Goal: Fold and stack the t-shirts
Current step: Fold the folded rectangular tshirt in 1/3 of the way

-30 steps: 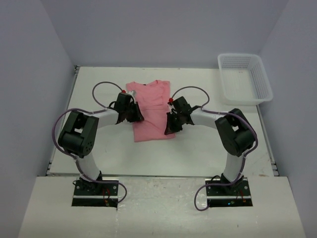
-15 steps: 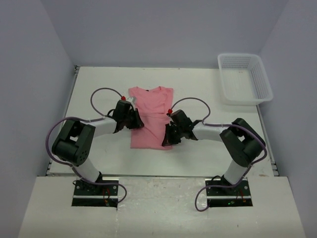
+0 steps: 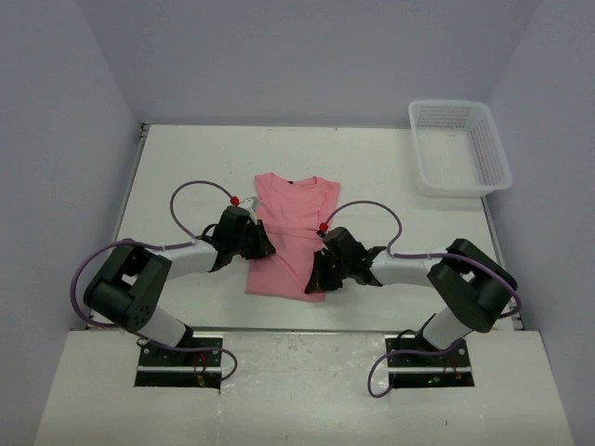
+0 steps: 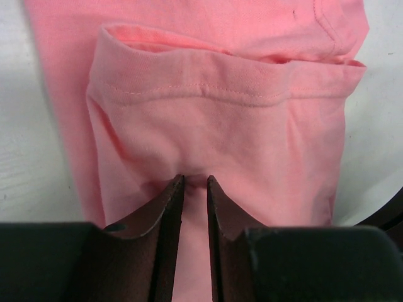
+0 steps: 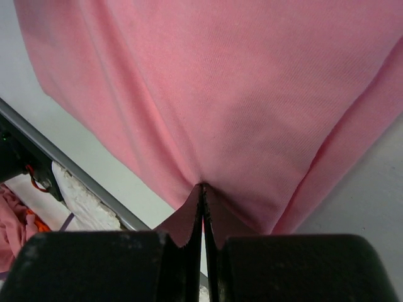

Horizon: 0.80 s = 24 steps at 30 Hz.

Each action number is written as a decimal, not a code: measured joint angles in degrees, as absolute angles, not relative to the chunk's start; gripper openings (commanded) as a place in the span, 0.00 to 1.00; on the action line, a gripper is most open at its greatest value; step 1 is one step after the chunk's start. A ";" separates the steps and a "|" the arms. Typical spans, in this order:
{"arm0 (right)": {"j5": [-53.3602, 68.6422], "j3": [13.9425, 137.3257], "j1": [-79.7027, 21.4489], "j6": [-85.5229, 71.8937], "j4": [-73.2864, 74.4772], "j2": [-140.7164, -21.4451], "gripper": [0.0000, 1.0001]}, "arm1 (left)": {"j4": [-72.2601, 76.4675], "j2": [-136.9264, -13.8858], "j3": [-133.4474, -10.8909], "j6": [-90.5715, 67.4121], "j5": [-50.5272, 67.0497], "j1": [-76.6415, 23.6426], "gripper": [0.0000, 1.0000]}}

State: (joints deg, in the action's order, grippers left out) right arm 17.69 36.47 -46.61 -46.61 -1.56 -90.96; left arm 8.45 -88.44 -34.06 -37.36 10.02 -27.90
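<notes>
A salmon-pink t-shirt lies on the white table, folded into a narrow strip with its collar at the far end. My left gripper is partly open on the t-shirt's left edge; in the left wrist view the fingers are at a fold of pink fabric below a folded sleeve hem. My right gripper is shut on the t-shirt's right edge near its bottom; in the right wrist view the fingertips pinch the fabric tight.
A white plastic mesh basket stands at the far right of the table. The table's near metal edge runs just in front of the right gripper. Both arms lie low over the table front.
Both grippers have pulled the t-shirt toward the near edge of the table and a little to the right. Both arms have stretched flatter.
</notes>
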 measured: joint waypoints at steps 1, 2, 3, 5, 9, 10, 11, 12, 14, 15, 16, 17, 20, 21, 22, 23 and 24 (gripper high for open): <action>17.43 36.25 -46.83 -46.87 -1.63 -90.67 0.00 | 8.43 -87.96 -33.61 -37.50 10.02 -27.99 0.24; 17.26 36.12 -46.89 -47.00 -1.63 -90.56 0.00 | 8.47 -87.46 -33.08 -37.71 10.02 -28.10 0.24; 17.15 36.07 -46.94 -47.16 -1.63 -90.45 0.00 | 8.43 -87.05 -32.73 -37.91 10.00 -28.21 0.24; 16.93 35.97 -47.00 -47.16 -1.54 -90.21 0.00 | 8.29 -86.13 -31.99 -38.02 9.96 -28.34 0.25; 15.55 35.38 -47.62 -46.33 -0.21 -88.29 0.02 | 6.33 -83.53 -30.63 -38.39 9.47 -28.82 0.26; 14.79 35.16 -47.88 -45.78 0.86 -87.26 0.07 | 5.34 -82.63 -30.35 -38.41 9.04 -29.08 0.28; 14.00 35.03 -48.18 -45.21 2.24 -86.04 0.11 | 4.19 -81.62 -30.09 -38.41 8.49 -29.50 0.30; 12.84 35.00 -48.62 -44.40 4.01 -84.58 0.15 | 2.42 -80.23 -29.98 -38.41 7.40 -30.15 0.35; 11.35 35.00 -49.45 -43.35 7.46 -81.06 0.27 | -1.50 -77.19 -29.95 -38.13 4.86 -31.51 0.39; 10.90 35.00 -49.87 -42.63 9.19 -78.78 0.31 | -3.25 -75.55 -29.98 -38.06 3.36 -32.32 0.43; 10.26 35.00 -50.11 -42.30 10.68 -76.49 0.40 | -5.10 -73.89 -30.06 -37.87 1.98 -33.01 0.44; 9.91 35.05 -50.33 -42.09 12.01 -74.35 0.43 | -6.57 -72.53 -30.26 -37.76 0.75 -33.61 0.45; 8.93 35.51 -50.57 -41.52 16.19 -68.66 0.51 | -10.59 -69.60 -31.81 -37.54 -2.66 -35.05 0.50; 8.40 35.55 -50.59 -41.47 17.12 -67.44 0.55 | -11.57 -69.17 -32.51 -37.36 -3.64 -35.40 0.50; 8.10 35.55 -50.59 -41.58 18.13 -66.43 0.59 | -12.03 -69.04 -32.84 -37.28 -4.08 -35.48 0.50; 7.79 35.40 -50.59 -41.69 18.81 -65.84 0.60 | -12.93 -68.93 -33.47 -37.21 -5.13 -35.77 0.50; 7.31 34.98 -50.59 -41.67 18.98 -65.58 0.60 | -13.50 -68.93 -33.74 -37.15 -5.74 -35.88 0.50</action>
